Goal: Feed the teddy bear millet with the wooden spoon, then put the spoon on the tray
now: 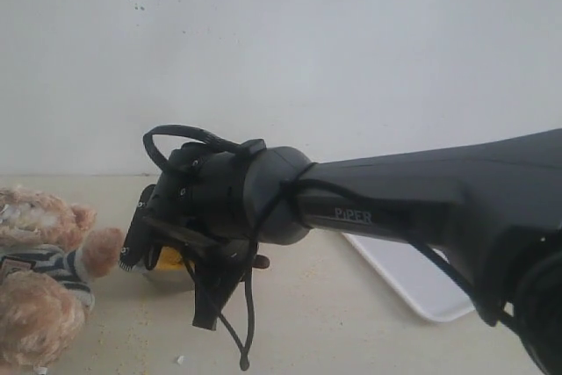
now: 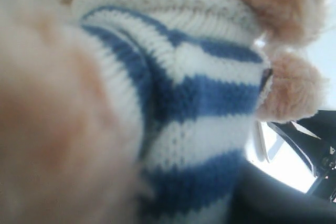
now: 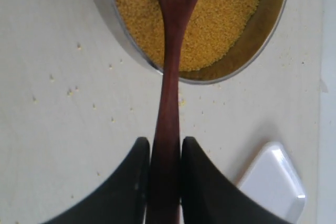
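My right gripper is shut on the handle of the wooden spoon. The spoon's oval bowl lies in the yellow millet, which fills a round steel bowl. In the exterior view this gripper hangs over the bowl, just right of the teddy bear. The bear leans at the left edge, one paw near the gripper. Its striped shirt fills the left wrist view, very close and blurred. My left gripper's fingers are hidden there. The white tray lies to the right, and one corner shows beside the right fingers.
The right arm stretches across the exterior view from the right and hides much of the table behind it. Loose millet grains are scattered on the pale tabletop around the bowl. A white wall stands behind.
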